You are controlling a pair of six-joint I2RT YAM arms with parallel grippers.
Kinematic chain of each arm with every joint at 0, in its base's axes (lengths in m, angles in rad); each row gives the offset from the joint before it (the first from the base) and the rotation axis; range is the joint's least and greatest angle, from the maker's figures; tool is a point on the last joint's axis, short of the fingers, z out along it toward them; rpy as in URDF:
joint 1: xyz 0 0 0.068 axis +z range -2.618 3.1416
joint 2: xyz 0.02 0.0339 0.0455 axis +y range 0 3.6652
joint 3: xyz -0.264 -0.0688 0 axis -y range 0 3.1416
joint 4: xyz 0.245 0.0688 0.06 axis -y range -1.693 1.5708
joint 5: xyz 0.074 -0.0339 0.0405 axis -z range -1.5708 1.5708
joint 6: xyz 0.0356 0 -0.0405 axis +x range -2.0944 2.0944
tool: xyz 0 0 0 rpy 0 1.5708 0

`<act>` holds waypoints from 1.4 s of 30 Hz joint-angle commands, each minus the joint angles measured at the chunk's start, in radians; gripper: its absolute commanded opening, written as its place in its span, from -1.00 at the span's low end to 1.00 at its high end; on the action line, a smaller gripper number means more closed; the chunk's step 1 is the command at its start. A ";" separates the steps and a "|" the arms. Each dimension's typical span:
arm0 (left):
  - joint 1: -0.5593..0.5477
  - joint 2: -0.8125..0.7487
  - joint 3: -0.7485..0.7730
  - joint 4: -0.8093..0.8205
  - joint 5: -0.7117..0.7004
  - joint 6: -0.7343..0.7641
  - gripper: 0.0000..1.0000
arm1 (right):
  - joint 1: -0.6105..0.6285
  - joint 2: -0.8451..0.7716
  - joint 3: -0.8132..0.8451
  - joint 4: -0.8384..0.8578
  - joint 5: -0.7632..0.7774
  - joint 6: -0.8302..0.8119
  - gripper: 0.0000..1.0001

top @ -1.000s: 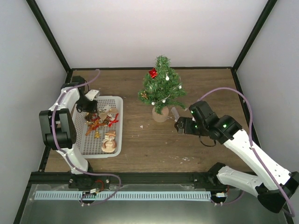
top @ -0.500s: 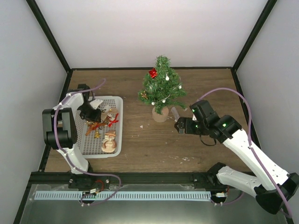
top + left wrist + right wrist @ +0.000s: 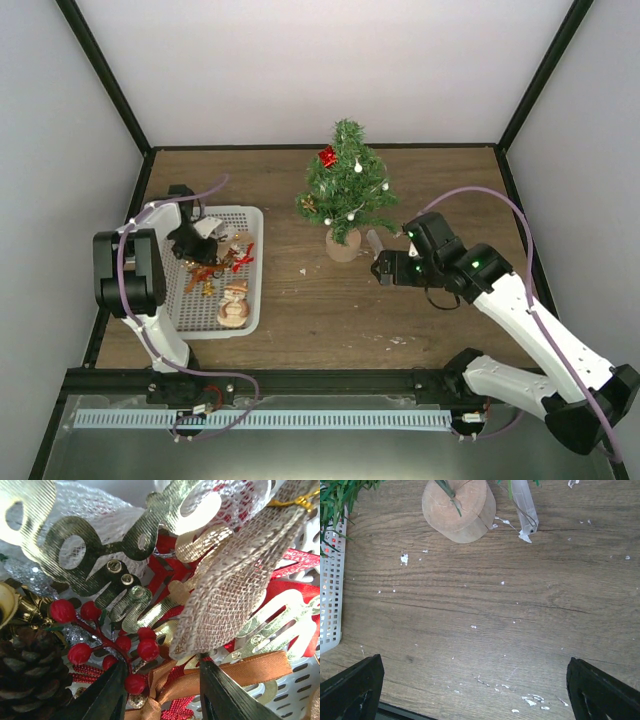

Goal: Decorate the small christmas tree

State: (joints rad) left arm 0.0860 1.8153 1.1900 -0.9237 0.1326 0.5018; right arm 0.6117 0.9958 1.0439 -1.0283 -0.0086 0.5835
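The small christmas tree (image 3: 346, 190) stands at the back middle of the table on its tan wooden base (image 3: 459, 509), with a red ornament (image 3: 327, 157) and white beads on it. My left gripper (image 3: 194, 238) is open, down in the white basket (image 3: 250, 300) among the ornaments. In the left wrist view its fingers (image 3: 107, 695) straddle an orange ribbon (image 3: 220, 672), beside red berries (image 3: 120, 642), gold cut-outs and a burlap piece (image 3: 235, 590). My right gripper (image 3: 384, 268) is open and empty, just right of the tree's base.
A snowman figure (image 3: 234, 300) lies in the basket's near end. A pine cone (image 3: 27, 675) sits left of the berries. A clear plastic piece (image 3: 526, 507) lies beside the tree base. White flakes (image 3: 530, 697) dot the wood. Black frame posts and grey walls bound the table.
My left gripper has lowered and shifted slightly nearer into the basket's ornaments. My right arm has barely moved.
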 commanded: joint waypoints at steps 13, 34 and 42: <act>-0.003 -0.017 -0.006 -0.008 0.002 0.015 -0.85 | -0.007 0.037 0.006 0.053 -0.019 -0.041 0.85; -0.036 -0.207 0.119 -0.183 0.100 0.000 -1.00 | -0.017 0.023 0.007 0.077 -0.012 -0.080 0.85; -0.124 -0.380 0.133 -0.229 0.084 0.062 -1.00 | -0.018 0.017 0.007 0.090 -0.008 -0.082 0.85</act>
State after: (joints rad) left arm -0.0151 1.5135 1.2915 -1.1080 0.2119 0.5179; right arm 0.6033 1.0298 1.0439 -0.9573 -0.0250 0.5121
